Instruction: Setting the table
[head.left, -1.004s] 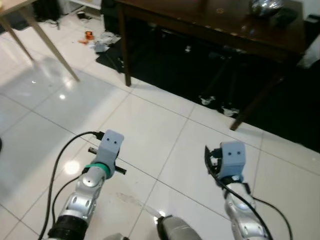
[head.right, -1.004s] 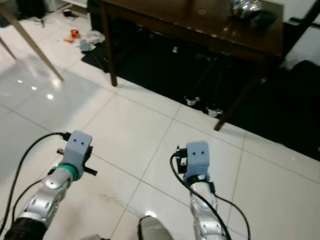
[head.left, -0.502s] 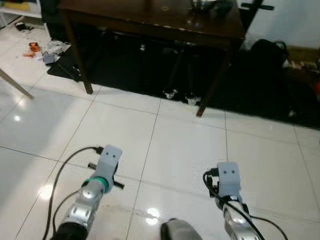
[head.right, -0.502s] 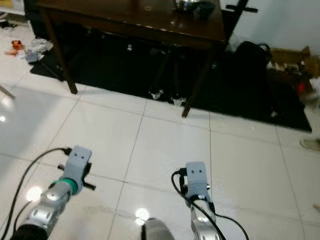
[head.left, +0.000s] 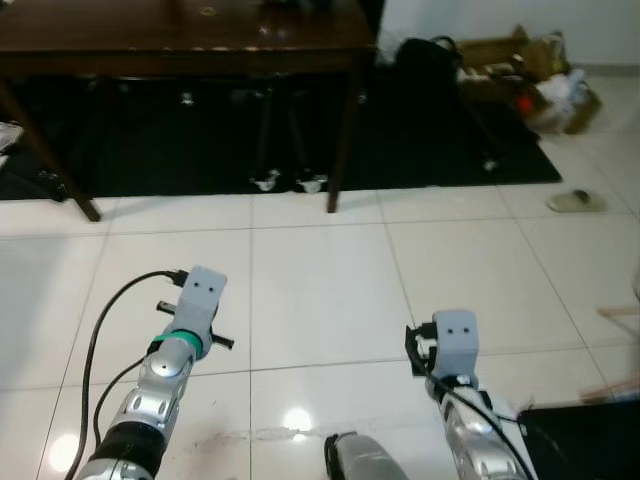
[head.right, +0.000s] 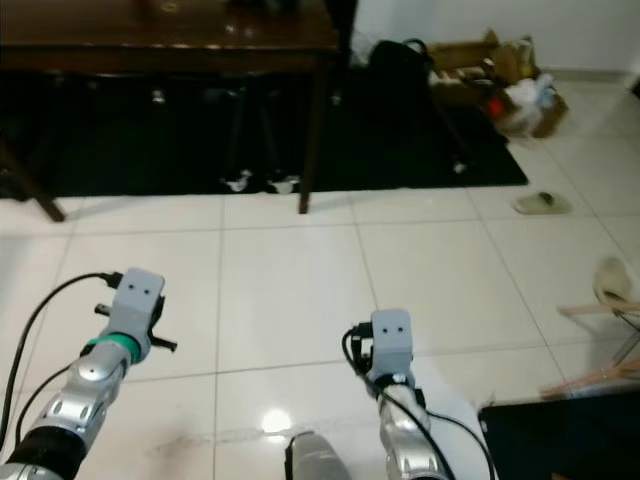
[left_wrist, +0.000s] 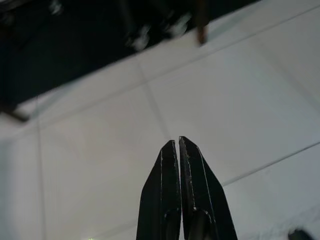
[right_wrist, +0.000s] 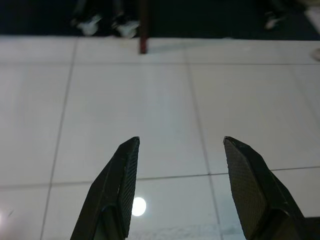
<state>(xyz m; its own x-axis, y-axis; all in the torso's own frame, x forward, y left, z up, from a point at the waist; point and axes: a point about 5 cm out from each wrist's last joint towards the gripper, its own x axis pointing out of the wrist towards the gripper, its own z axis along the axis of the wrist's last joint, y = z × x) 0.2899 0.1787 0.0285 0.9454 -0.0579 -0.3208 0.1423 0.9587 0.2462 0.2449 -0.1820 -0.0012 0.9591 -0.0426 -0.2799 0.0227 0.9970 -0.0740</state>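
Observation:
A dark wooden table (head.left: 180, 40) stands ahead to the left on a black rug, its top partly cut off by the picture's upper edge. My left arm (head.left: 165, 370) and right arm (head.left: 455, 395) reach forward low over the white tiled floor, well short of the table. In the left wrist view my left gripper (left_wrist: 177, 142) is shut, its two black fingers pressed together with nothing between them. In the right wrist view my right gripper (right_wrist: 180, 142) is open and empty, with bare tiles between its fingers (right_wrist: 125, 165).
A black bag (head.left: 425, 60), cardboard boxes and white bags (head.left: 540, 75) lie at the back right. A slipper (head.left: 575, 202) rests on the tiles at right. A wooden-legged stand (head.right: 610, 310) and a dark mat (head.left: 580, 440) sit at the near right. Chair wheels (head.left: 290, 182) show under the table.
The whole view has swung to the right: the table has slid left and the bag, boxes and slipper have come into view. My left arm nearly keeps its pose; my right gripper has moved lower.

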